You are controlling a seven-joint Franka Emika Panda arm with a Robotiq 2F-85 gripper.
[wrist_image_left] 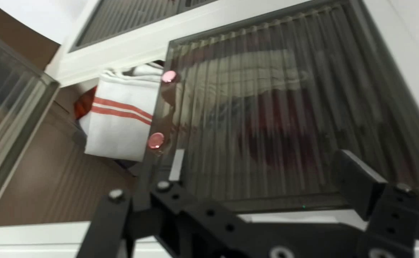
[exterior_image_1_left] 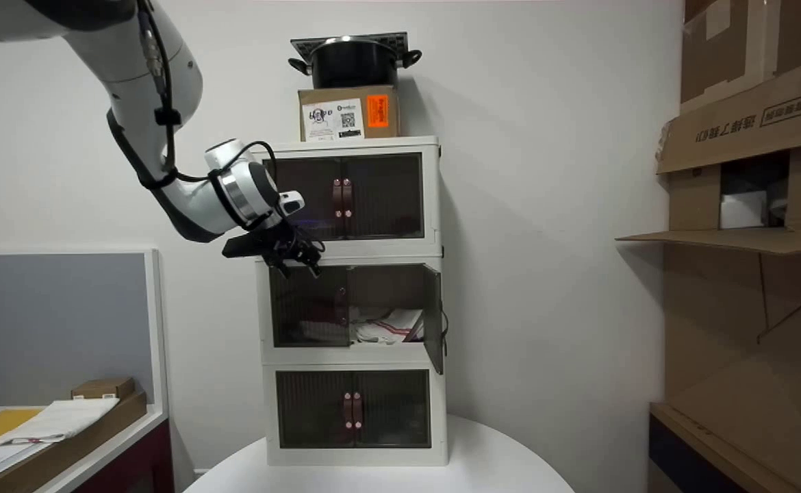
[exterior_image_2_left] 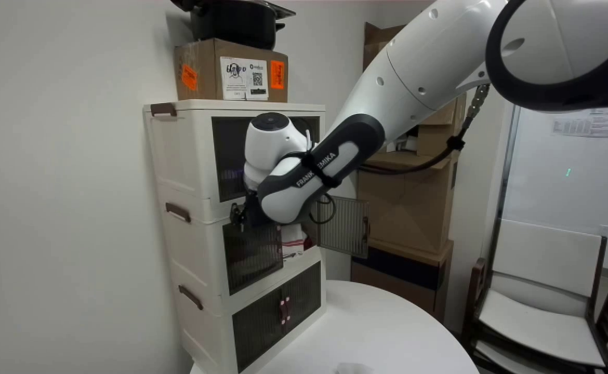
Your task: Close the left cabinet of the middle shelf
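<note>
The left cabinet door (exterior_image_1_left: 310,308) of the middle shelf is a dark ribbed see-through panel with a dark red handle at its free edge. It lies flush or nearly flush with the white frame; I cannot tell if it is fully shut. It also shows in an exterior view (exterior_image_2_left: 252,257) and fills the wrist view (wrist_image_left: 245,107). The middle shelf (exterior_image_1_left: 387,354) holds a white cloth with red stripes (wrist_image_left: 123,114). My gripper (exterior_image_1_left: 300,271) is in front of this door's upper part, fingers wide apart and empty (wrist_image_left: 263,161). I cannot tell whether it touches the panel.
The shelf's right door (exterior_image_1_left: 435,318) stands swung outward, also in an exterior view (exterior_image_2_left: 343,226). Closed red-handled doors front the top tier (exterior_image_1_left: 380,198) and bottom tier (exterior_image_1_left: 390,411). A box (exterior_image_1_left: 349,113) and black pot (exterior_image_1_left: 352,65) sit on top. The tower stands on a round white table (exterior_image_2_left: 387,332).
</note>
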